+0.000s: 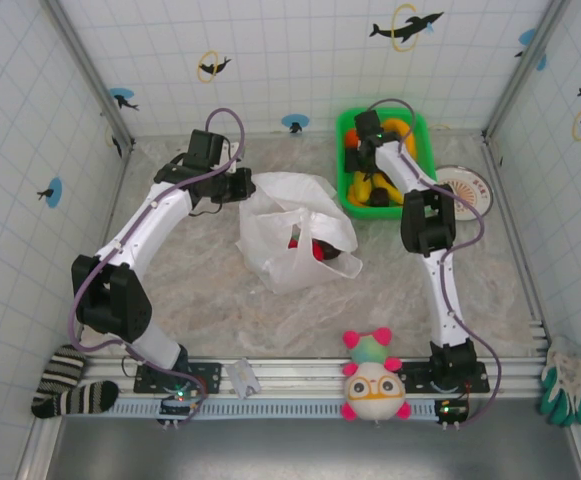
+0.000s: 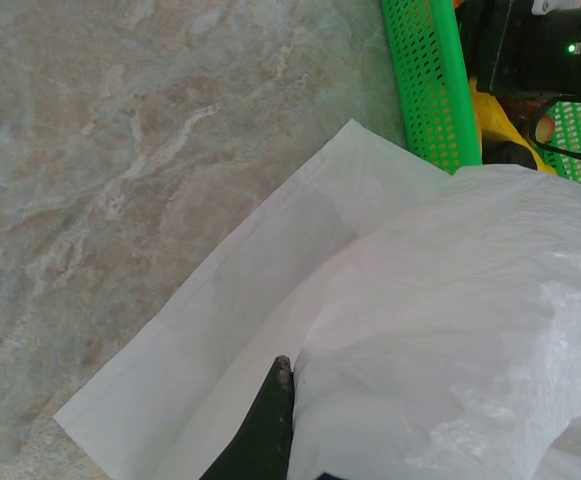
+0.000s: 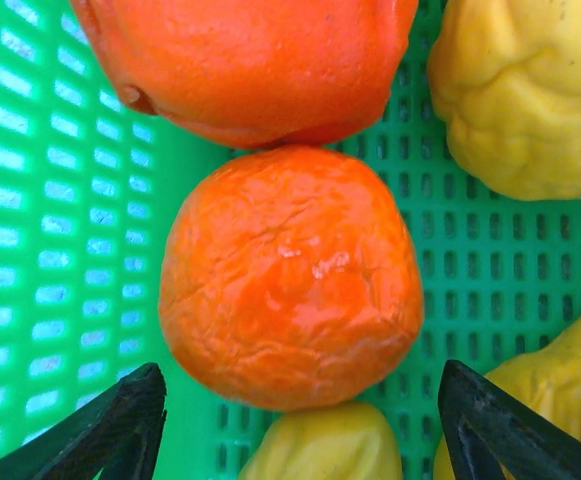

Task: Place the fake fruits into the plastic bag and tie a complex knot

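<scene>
Left end effector, upper centre-left of the top view: jaws closed, pinching the upper-left edge of the bag. Left wrist view: one dark finger at bottom centre, white film bunched against it and spreading right.

Right end effector, upper right of the top view, over the basket: jaws wide apart, nothing held. Right wrist view: its two dark fingers sit at the lower corners, with an orange lying on the basket floor between and just ahead of them. A second orange-red fruit touches it from above. Yellow fruits lie at upper right and along the bottom.

Bag: centre of the counter, mouth loose. A red fruit and something dark show through the film.

Counter: marbled beige-grey, matte, veined. The basket's green perforated wall stands just beside the bag's far corner. A round plate lies right of the basket.

Room: white tiled walls on three sides, carrying dolphin-and-ring stickers. Metal posts stand in the back corners. A metal rail runs along the near edge and carries both arm bases. A plush sits on the rail at bottom centre. Striped socks lie at lower left and a green glove at lower right.
</scene>
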